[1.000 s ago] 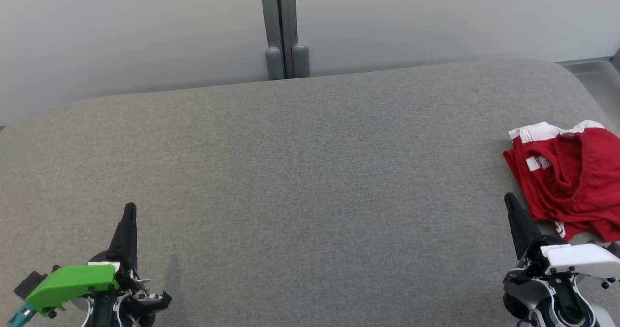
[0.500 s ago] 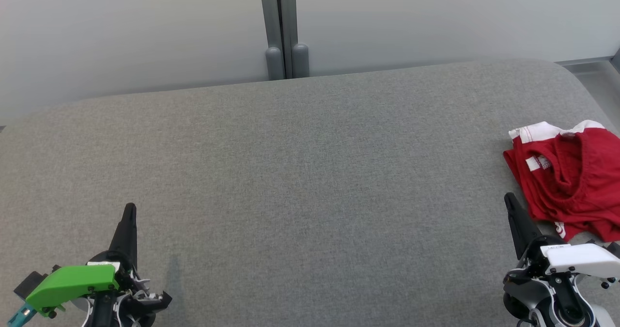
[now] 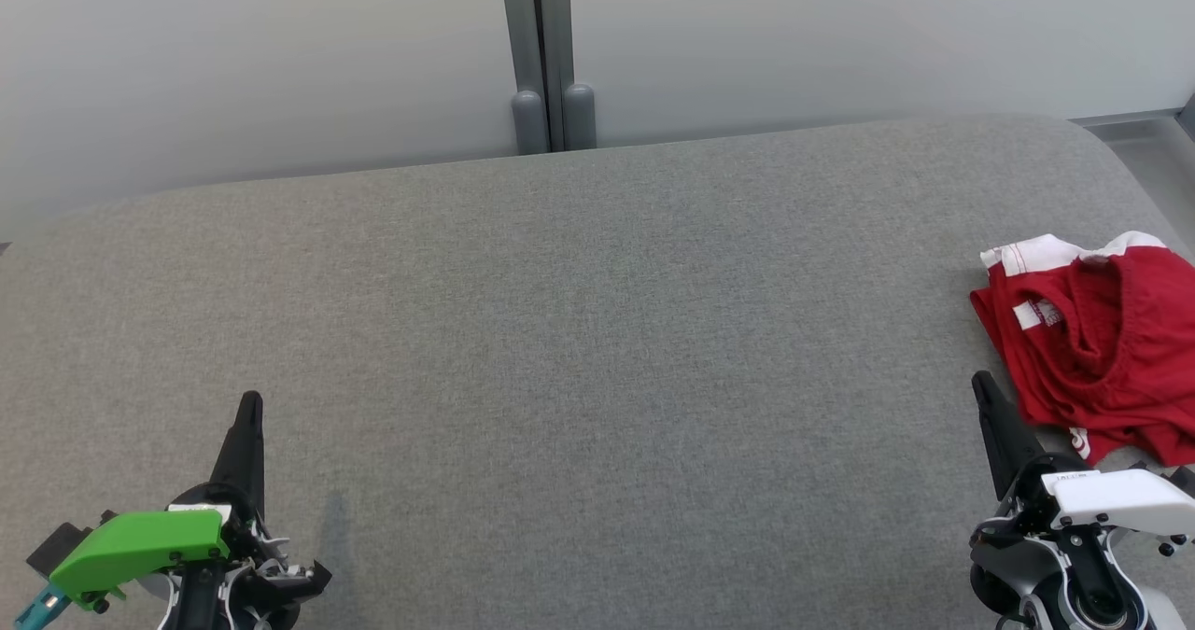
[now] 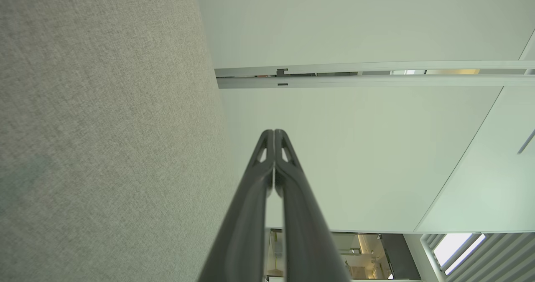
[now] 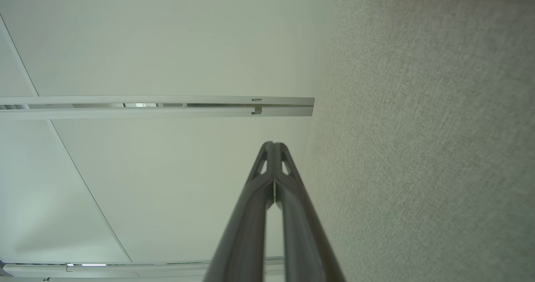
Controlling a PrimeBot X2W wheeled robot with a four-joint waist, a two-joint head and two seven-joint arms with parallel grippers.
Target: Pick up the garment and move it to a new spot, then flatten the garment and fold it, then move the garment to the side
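Nothing had moved over the last second: both arms and the garment lay exactly as in the earlier head views. The red garment (image 3: 1097,350), trimmed in white, lay rumpled at the far right of the grey padded table (image 3: 597,331), partly cut off by the picture's right edge. The right gripper (image 3: 978,380) sat at the lower right, its tip just beside the garment's near-left hem but not touching it. The left gripper (image 3: 250,399) sat at the lower left, well apart from the garment. In each wrist view the two dark fingers met at their tips, jaws pressed together and holding nothing. The right wrist view also caught a red sliver of the garment at its top edge.

The scene fitted two stages: a bunched garment waiting to be carried toward the middle, or one already set aside, though its loose creases looked little like a tidy fold. Any further handling would suit the nearer right arm, whose jaws would first have to spread.
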